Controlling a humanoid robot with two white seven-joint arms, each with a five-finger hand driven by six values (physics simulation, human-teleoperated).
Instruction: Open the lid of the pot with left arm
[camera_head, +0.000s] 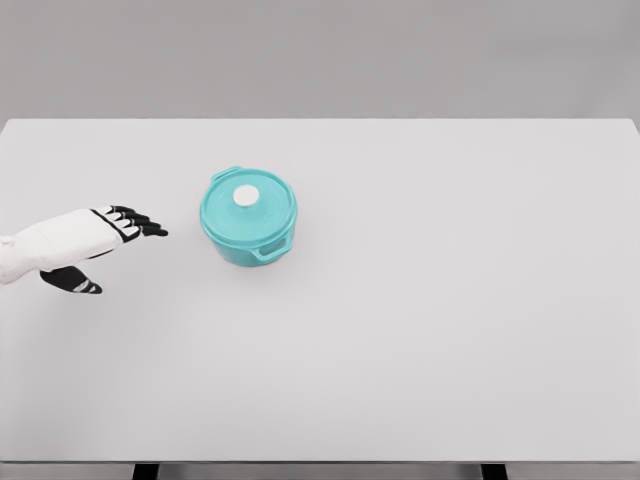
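Reaching left hand (95, 240), fingers (145, 225) spread, short of pot (248, 217).

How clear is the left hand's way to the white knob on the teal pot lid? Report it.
Probably clear, yes. The left hand, fingers spread and holding nothing, is to the left of the round teal pot; only bare white table lies between. The white knob sits uncovered on top of the lid.
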